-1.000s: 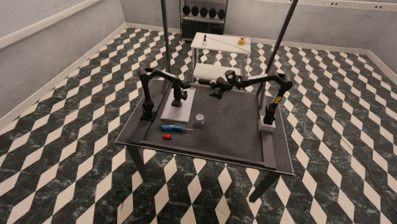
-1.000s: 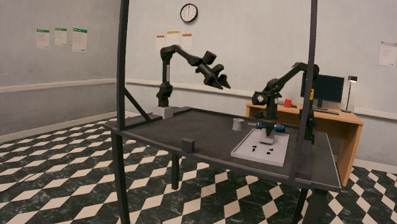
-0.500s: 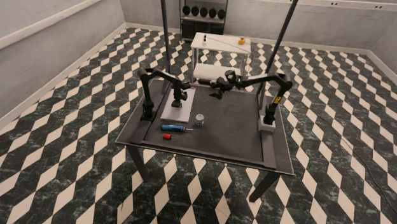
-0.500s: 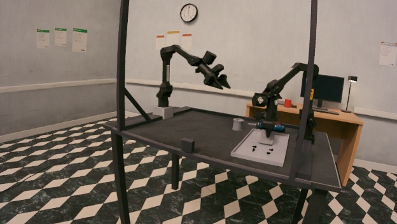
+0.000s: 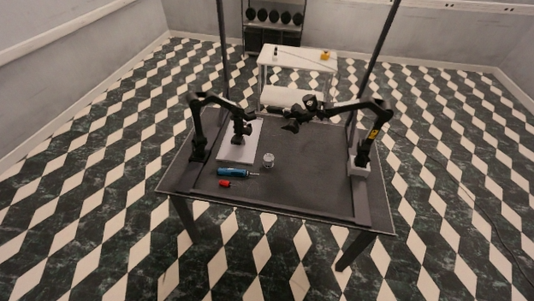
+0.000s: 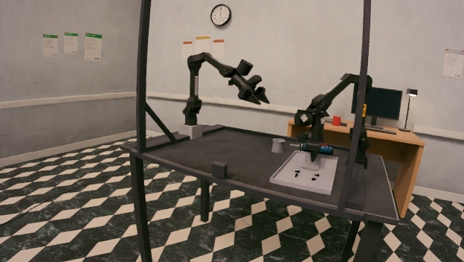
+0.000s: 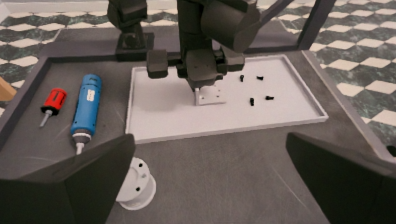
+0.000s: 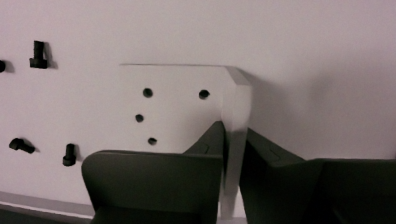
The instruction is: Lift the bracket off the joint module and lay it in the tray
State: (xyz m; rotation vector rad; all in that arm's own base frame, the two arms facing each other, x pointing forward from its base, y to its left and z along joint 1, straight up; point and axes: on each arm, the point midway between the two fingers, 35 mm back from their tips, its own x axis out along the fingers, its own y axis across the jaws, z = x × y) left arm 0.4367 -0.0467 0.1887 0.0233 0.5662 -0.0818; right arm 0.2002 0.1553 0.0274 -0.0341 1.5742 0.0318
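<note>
Bracket (image 7: 211, 96) (image 8: 182, 107): in the tray (image 5: 236, 162) (image 6: 327, 190) (image 7: 225, 132), plate flat, seemingly touching down. Right jaws (image 6: 314, 156) pinch its upright flange, long axis running between them; right arm nearer. Next, likely release, straight up. Left jaws (image 6: 265, 103) wide, empty. Joint module (image 5: 269, 160) (image 6: 277, 145) (image 7: 137, 185) stands beside the tray.

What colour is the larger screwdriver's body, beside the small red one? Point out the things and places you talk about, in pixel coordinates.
Blue (image 5: 231, 172) (image 6: 324, 149) (image 7: 87, 107), clearest in the left wrist view.

Matt, smooth plastic-looking bracket (image 7: 211, 96) (image 8: 185, 80) between the tool's (image 8: 234, 150) dark matt fingers; tray beneath, white, smooth.
</note>
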